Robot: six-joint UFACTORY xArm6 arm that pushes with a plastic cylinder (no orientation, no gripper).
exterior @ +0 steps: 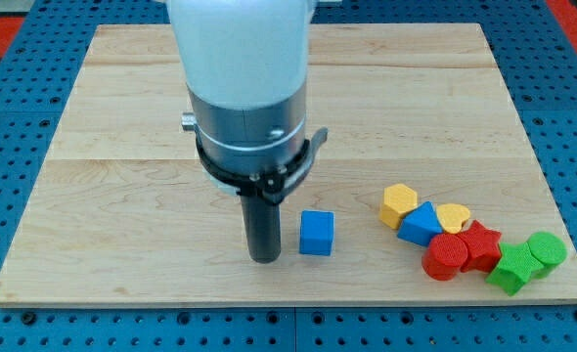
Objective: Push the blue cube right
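Camera view: one look down at a pale wooden worktop [122, 117] lying on a blue pegboard surface [15, 98].
Arm: a wide white and grey housing [242, 88] comes in from the view's top, ringed by a black clamp, and ends in a straight dark rod.
End effector: a bare rod with nothing that could open, close or grip; my tip [264, 259] stands on the worktop near the view's bottom edge, left of centre.
Blue cube: the blue cube [316, 234] sits just beside my tip, on its right in the view, with a thin strip of wood between them; I cannot tell whether they touch lower down.
Cluster: the other blocks are bunched at the view's lower right, well apart from the blue cube.
Yellow blocks: a yellow hexagonal block [399, 204] at the cluster's left, and a yellow heart-shaped block [454, 216] further right.
Second blue block: a blue angular block [421, 225] lies between the two yellow ones, touching both.
Red blocks: a red cylinder [446, 258] and a red star-shaped block [480, 244] press together below the yellow heart.
Green blocks: a green star-shaped block [510, 268] and a green cylinder [547, 249] close the cluster on the right.
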